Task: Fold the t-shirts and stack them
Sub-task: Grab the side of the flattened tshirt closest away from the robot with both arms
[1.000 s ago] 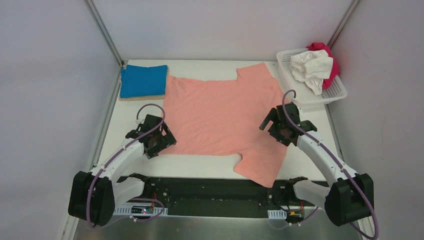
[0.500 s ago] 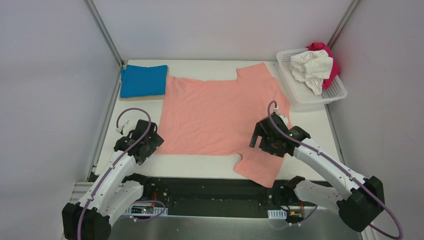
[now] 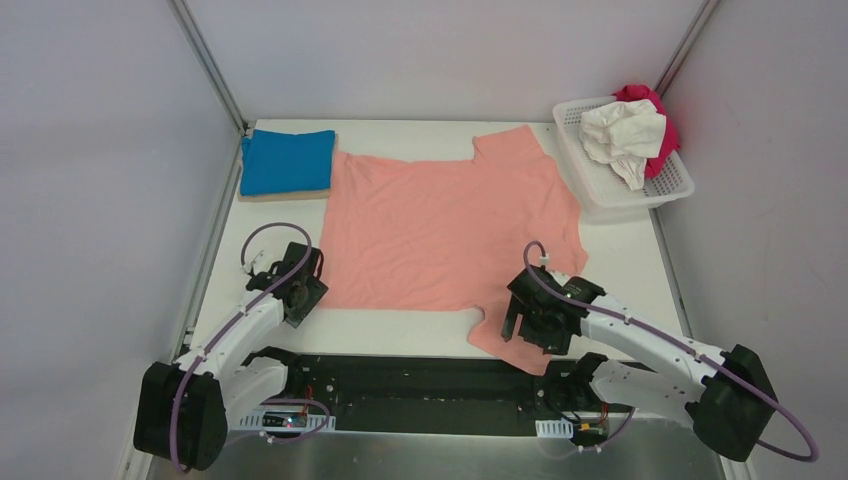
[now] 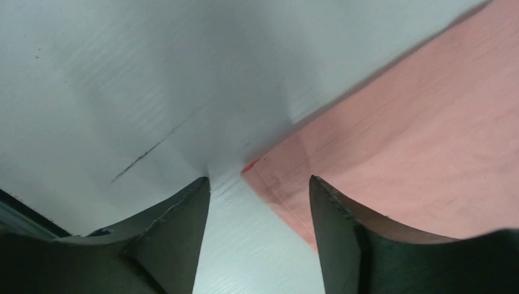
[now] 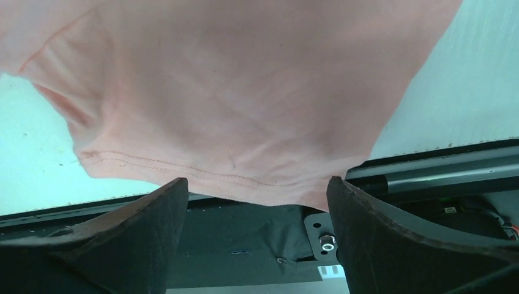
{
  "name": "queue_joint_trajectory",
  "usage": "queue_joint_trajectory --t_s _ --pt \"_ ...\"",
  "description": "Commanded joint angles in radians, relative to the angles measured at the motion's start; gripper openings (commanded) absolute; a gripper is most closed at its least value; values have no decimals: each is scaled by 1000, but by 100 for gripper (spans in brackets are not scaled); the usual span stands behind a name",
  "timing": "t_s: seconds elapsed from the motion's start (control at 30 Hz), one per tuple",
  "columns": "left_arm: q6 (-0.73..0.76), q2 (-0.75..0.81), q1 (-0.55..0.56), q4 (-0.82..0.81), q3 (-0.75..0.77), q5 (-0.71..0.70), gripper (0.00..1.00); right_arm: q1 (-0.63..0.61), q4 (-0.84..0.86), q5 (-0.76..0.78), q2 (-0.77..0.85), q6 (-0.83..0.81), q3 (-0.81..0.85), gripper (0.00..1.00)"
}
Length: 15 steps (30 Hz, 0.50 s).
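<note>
The salmon-pink t-shirt [image 3: 440,230] lies flat on the white table [image 3: 625,265], with one sleeve over the near edge. The folded blue t-shirt [image 3: 287,160] is far left. The left gripper [image 4: 260,190] has its jaws apart at the pink shirt's near-left corner. The right gripper [image 5: 257,190] has its jaws apart above the sleeve hem.

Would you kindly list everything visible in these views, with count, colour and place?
salmon-pink t-shirt: one, salmon-pink, spread flat mid-table, one sleeve overhanging the near edge.
blue t-shirt: one, bright blue, folded, far left corner.
tan board: one, tan, under the blue t-shirt.
basket: one, white lattice, far right.
white t-shirt: one, white, crumpled in the basket.
magenta t-shirt: one, magenta, in the basket behind the white one.
table: one, white.
left gripper: one, black, jaws apart at the salmon-pink t-shirt's near left corner.
right gripper: one, black, jaws apart at the overhanging sleeve.
</note>
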<state>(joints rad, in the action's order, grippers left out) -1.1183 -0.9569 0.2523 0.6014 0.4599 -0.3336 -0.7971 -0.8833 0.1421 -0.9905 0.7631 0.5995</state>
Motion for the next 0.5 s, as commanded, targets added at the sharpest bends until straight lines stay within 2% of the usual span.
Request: queue_joint_trajectory --t_s 0.0,0.13,0.27,0.33,0.47 --pt "-31 -59 -16 -112 -28 5 55 -49 -74 2 -20 83 13 85" --pt "-42 -75 -16 -144 -50 8 33 -80 -66 -19 -46 108 7 80" --pt "-35 -70 -16 -177 -73 8 14 -84 27 -33 -96 104 -8 75" --pt "-24 -77 -16 -194 -76 9 0 -84 84 -55 -120 104 -24 72" --pt "-3 -95 -16 -224 -75 15 0 -81 125 -28 -189 115 -27 63"
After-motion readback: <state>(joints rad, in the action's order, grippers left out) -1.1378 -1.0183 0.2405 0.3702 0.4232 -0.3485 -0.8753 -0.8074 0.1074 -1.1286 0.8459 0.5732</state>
